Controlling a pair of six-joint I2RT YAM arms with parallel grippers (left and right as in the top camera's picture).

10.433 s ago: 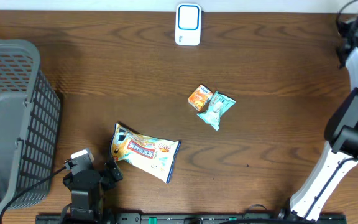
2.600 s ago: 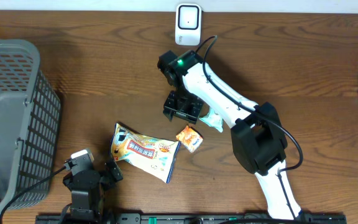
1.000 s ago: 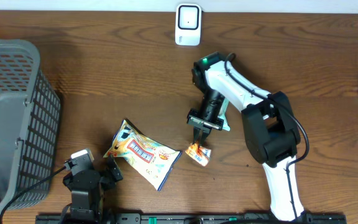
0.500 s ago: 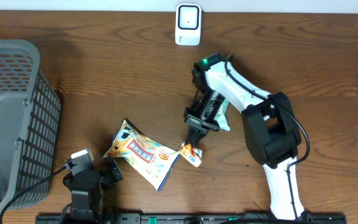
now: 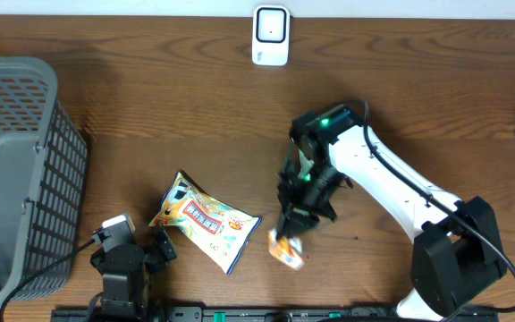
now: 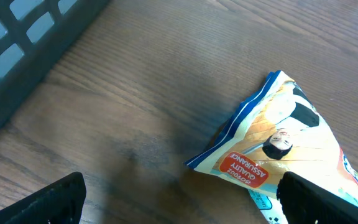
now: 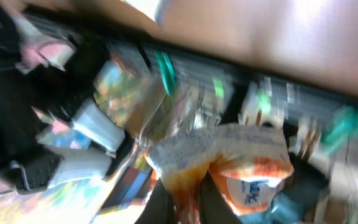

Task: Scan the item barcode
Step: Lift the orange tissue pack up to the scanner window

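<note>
Right gripper (image 5: pixel 291 225) pinching orange packet (image 5: pixel 286 252) | arm elbow-bent, wrist tipped down | left gripper (image 6: pixel 180 193) spread wide

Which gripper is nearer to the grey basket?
Left. The left gripper sits open just right of the near corner of the grey basket; the right gripper, shut on the orange packet, is farther right, beyond the snack bag.

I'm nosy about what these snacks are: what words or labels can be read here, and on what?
"QUALITY ASSURANCE", upside down, on the orange badge of the large snack bag, left wrist view.
The bag's red band, overhead: too small to read.
Print on the small orange packet in the right gripper: blurred, unreadable.
</note>
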